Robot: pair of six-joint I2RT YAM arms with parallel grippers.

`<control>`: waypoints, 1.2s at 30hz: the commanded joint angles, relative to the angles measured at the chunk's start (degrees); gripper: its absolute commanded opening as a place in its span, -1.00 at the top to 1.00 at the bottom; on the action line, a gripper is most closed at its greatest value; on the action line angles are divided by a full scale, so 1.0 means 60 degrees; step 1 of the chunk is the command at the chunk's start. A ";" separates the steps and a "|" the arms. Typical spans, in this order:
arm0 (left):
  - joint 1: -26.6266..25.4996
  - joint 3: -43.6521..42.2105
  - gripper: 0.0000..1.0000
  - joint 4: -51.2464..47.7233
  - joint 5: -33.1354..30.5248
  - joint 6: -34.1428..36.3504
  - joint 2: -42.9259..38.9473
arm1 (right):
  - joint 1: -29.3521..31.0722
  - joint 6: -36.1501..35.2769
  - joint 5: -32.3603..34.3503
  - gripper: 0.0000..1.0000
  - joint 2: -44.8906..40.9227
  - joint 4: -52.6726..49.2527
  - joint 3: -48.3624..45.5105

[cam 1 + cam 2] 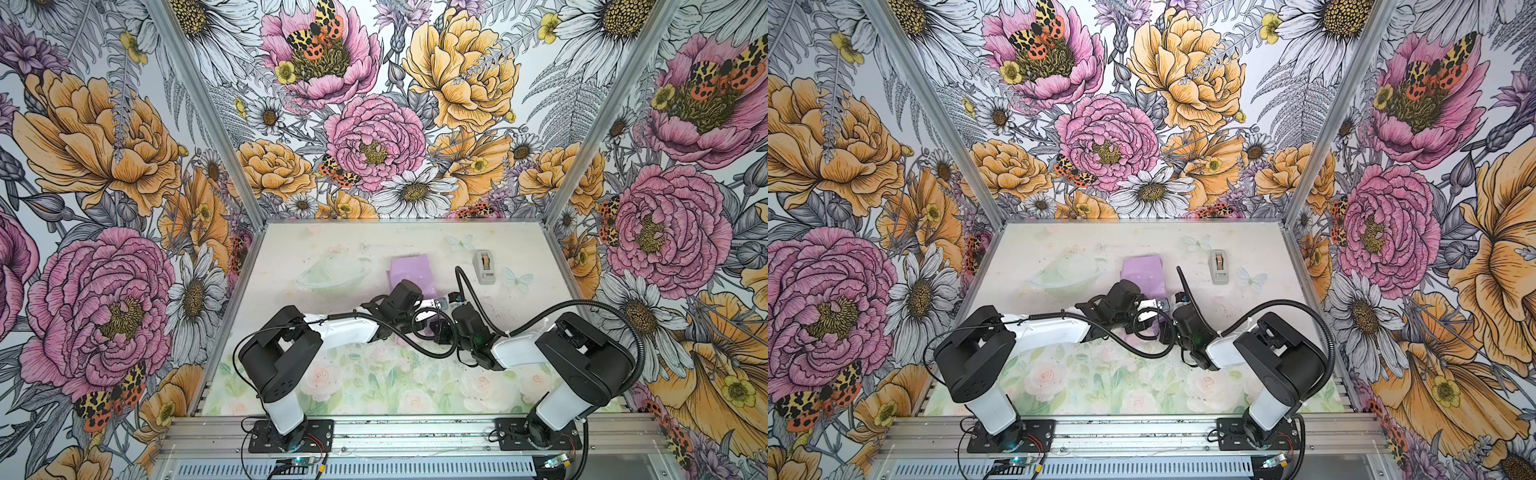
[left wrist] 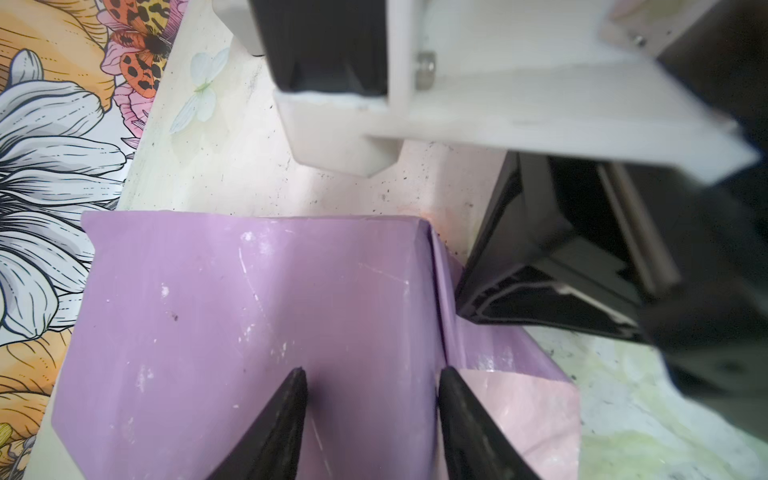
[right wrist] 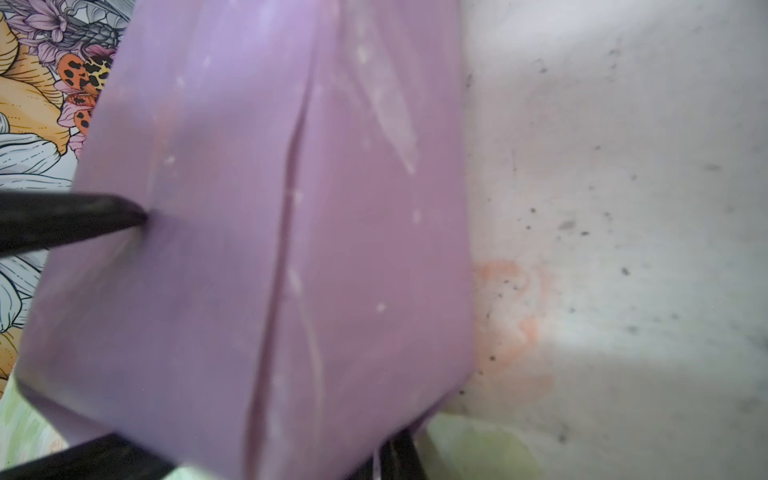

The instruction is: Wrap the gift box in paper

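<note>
One paper (image 1: 409,270), lilac side out and folded box-like, lies left of the single grey tape dispenser (image 1: 483,266). Two grippers meet there: the left gripper (image 2: 372,374) has its fingers spread with the tips on top, and the right gripper (image 3: 397,457) has its fingers pressed together, seemingly nipping the paper's edge.

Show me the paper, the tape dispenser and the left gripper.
paper (image 1: 411,272): in a top view, its lilac face
tape dispenser (image 1: 484,272): in a top view, its grey body
left gripper (image 2: 372,372): left wrist view, midway between fingertips

Bold floral-and-moth wallpaper walls (image 1: 374,137) on three sides, aluminium corner posts (image 1: 203,104), scuffed pale rose-printed tabletop (image 1: 374,386)
</note>
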 commanded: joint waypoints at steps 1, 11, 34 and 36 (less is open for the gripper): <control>-0.0052 -0.0184 -0.04 -0.0133 0.0430 -0.0048 -0.0153 | -0.0017 0.0153 0.0154 0.81 -0.0065 0.0104 0.0083; -0.0052 -0.0173 -0.04 -0.0124 0.0473 -0.0064 -0.0124 | 0.0438 0.0329 0.0131 0.81 0.0507 0.0452 0.0464; -0.0039 -0.0187 -0.04 -0.0108 0.0403 -0.0106 -0.0194 | 0.0315 0.0269 -0.0838 0.83 -0.0531 -0.0333 -0.0521; -0.0039 -0.0158 -0.04 -0.0091 0.0430 -0.0121 -0.0183 | 0.0337 0.0163 -0.1089 0.83 -0.0628 -0.0422 -0.0532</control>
